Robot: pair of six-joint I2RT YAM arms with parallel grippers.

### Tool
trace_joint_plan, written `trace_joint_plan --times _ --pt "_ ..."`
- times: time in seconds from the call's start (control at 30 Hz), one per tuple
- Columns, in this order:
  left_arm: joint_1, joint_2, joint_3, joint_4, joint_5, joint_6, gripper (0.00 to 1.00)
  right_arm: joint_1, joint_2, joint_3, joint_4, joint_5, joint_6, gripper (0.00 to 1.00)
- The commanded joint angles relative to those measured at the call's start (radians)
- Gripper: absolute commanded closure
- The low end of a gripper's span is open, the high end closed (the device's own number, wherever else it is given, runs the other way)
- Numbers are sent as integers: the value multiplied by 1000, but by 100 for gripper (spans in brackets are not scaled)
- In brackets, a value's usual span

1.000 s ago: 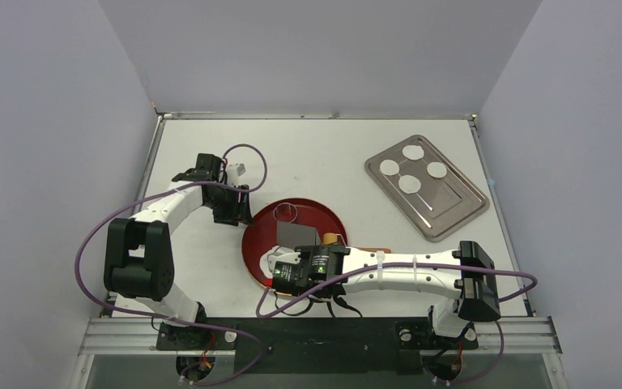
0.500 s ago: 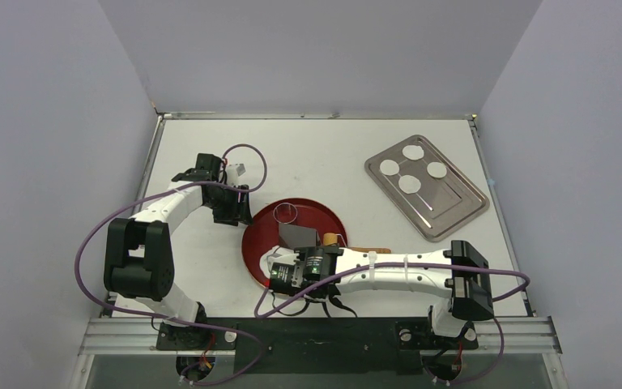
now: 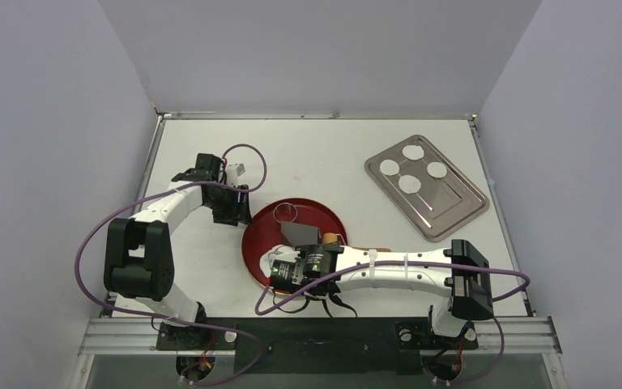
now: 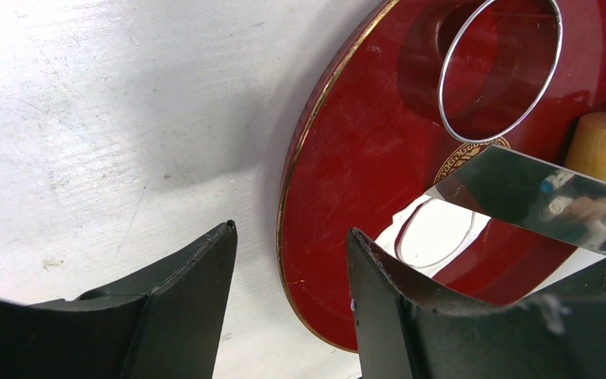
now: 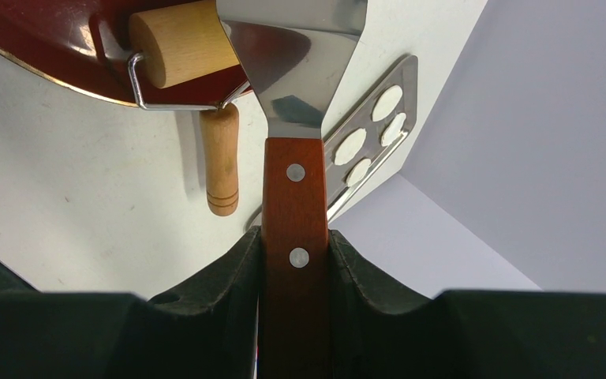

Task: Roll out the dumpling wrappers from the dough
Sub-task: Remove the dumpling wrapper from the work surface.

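Note:
A dark red plate [image 3: 324,217] lies in front of the arms. On it the dough [image 4: 442,237] is a thin white sheet with a round outline pressed into it, partly hidden by the blade. A wire ring cutter [image 4: 499,71] stands on the plate's far side. My right gripper [image 5: 296,233] is shut on the brown handle of a metal spatula [image 5: 300,63], whose blade reaches over the plate. My left gripper [image 4: 290,237] is open at the plate's left rim, one finger over the table and one over the plate. Several round dumpling wrappers [image 3: 409,184] lie on a steel tray [image 3: 453,207].
A wooden roller [image 5: 181,51] with a wire frame rests on the plate's right edge, its handle [image 5: 219,158] out on the table. The steel tray sits at the back right, near the table's right edge. Grey walls stand close on three sides.
My right arm has shifted a little to the left with the spatula in its grip. The left arm and the plate have stayed put.

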Motion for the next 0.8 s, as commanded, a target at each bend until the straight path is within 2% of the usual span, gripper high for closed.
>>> trace_joint_plan --times 0.0,0.77 --pt "8 -16 26 15 -4 6 49 -6 -23 -7 12 70 -13 100" --pt "10 -16 28 12 -6 5 50 -8 -64 7 -8 64 -3 100"
